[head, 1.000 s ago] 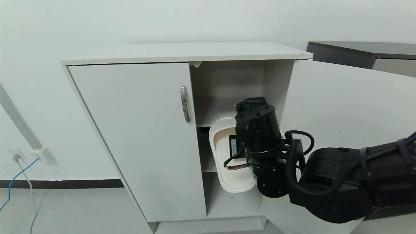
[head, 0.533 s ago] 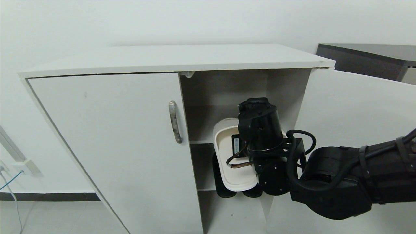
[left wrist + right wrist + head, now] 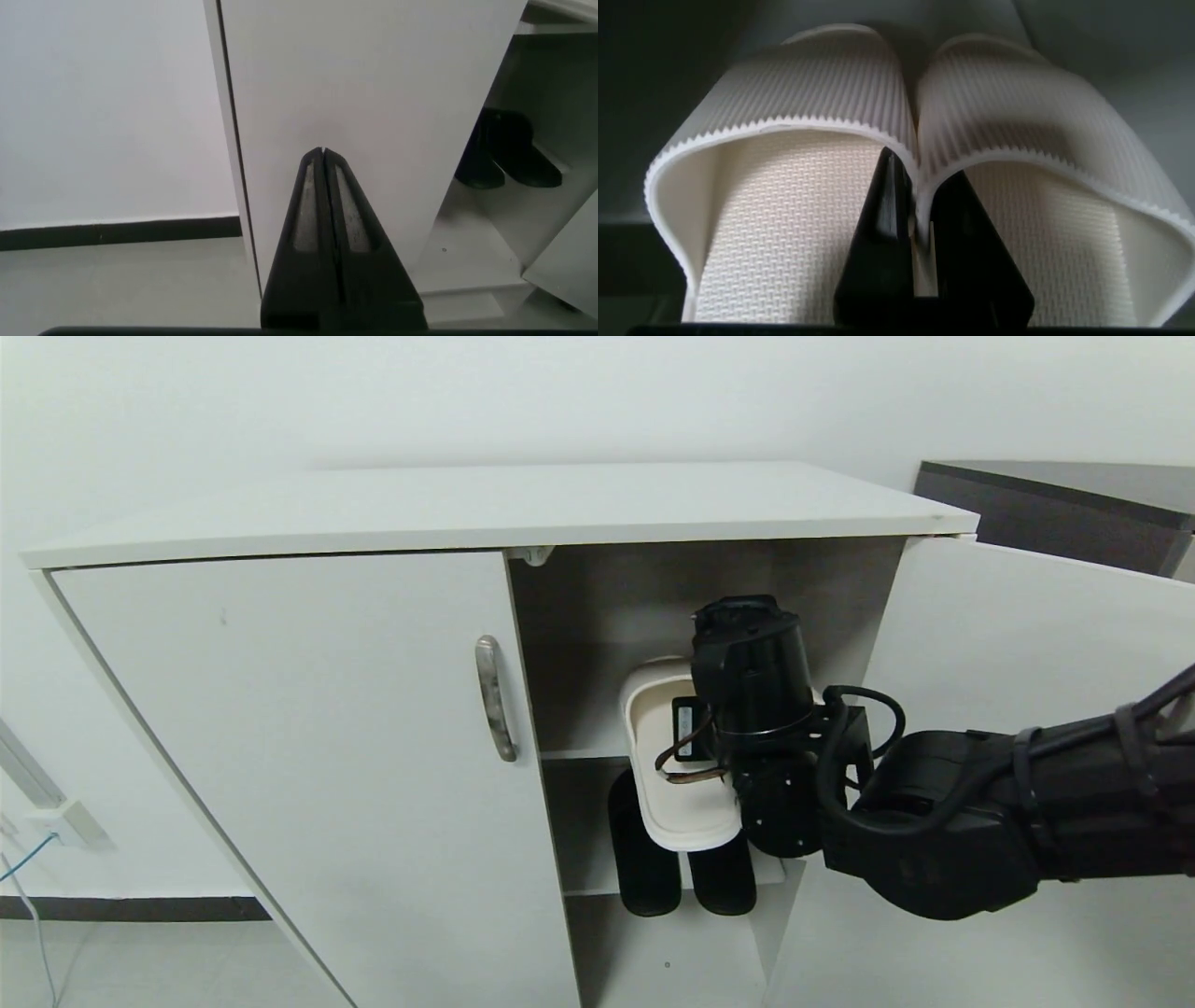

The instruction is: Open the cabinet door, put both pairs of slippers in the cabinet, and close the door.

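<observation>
Cabinet: The white cabinet (image 3: 485, 509) stands against a white wall and has two doors.
Left door: The left door (image 3: 308, 737) is closed. Its metal handle (image 3: 494, 698) stands upright near the inner edge, at 9 o'clock from the held slippers.
Right door: The right door (image 3: 1008, 644) is swung wide open, at 3 o'clock from the opening.
White slippers: The white slippers (image 3: 677, 803) are held side by side, toes pointing into the opening at the level of the upper shelf (image 3: 579, 754). Their heels hang out in front. Whether they touch the shelf cannot be told.
Right gripper: The right gripper (image 3: 910, 201) has its fingers pressed together on the two inner edges of the white slippers (image 3: 785, 215), pinching the pair where the slippers meet.
Black slippers: The black slippers (image 3: 644, 859) lie on the lower shelf (image 3: 597, 893), at 6 o'clock from the white pair. Their heels are at the shelf's front edge. The left wrist view shows them inside the opening (image 3: 509, 154).
Left gripper: The left gripper (image 3: 322, 154) has its fingers pressed together with nothing between them. It points at the outer face of the closed left door.
Writing: A small label (image 3: 684, 719) sits on the right wrist beside the white slippers. Its print is too small to read.
Surroundings: A dark piece of furniture (image 3: 1055, 509) stands at 2 o'clock from the cabinet. A wall socket (image 3: 65, 821) with a blue cable (image 3: 23, 868) is at 8 o'clock.
</observation>
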You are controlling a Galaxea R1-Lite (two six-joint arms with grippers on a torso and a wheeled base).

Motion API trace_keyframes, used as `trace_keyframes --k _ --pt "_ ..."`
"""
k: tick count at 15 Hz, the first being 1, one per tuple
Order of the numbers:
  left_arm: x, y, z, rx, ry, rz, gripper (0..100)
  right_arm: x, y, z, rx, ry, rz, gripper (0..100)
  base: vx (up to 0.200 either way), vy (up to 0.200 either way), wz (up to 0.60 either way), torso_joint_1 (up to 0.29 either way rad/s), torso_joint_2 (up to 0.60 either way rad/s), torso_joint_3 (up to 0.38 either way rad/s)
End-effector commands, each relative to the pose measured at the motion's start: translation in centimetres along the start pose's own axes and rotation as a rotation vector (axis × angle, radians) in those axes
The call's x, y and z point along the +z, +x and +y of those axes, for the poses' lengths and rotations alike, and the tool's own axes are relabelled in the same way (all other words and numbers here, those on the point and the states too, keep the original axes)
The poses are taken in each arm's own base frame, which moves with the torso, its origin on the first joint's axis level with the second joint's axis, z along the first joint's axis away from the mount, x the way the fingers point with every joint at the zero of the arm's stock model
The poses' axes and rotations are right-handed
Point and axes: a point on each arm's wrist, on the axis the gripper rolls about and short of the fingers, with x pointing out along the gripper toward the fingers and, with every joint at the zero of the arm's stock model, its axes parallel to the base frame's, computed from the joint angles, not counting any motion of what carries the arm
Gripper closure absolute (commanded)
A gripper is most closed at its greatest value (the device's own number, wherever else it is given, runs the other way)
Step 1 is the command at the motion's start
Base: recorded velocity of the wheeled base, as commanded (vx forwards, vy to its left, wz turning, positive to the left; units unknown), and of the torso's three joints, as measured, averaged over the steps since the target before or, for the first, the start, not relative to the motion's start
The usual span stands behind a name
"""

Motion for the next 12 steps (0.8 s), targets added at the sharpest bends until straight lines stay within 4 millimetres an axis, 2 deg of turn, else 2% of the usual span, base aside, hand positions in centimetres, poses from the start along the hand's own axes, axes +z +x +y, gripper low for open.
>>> trace_keyframes --k 1,10,12 --pt "0.0 0.0 0.0 0.001 0.000 0.001 100 -0.4 1.3 0.3 -0.015 -0.009 0.003 100 0.000 0.000 0.00 0.000 0.00 0.000" --pt "0.0 0.0 0.0 0.001 0.000 0.001 100 0.8 7.0 0.6 -0.059 0.026 -0.043 100 0.000 0.000 0.00 0.000 0.00 0.000" --pt "0.0 0.0 0.0 0.002 0.000 0.001 100 0.9 7.7 0.8 -0.063 0.028 -0.054 100 0.000 0.000 0.00 0.000 0.00 0.000"
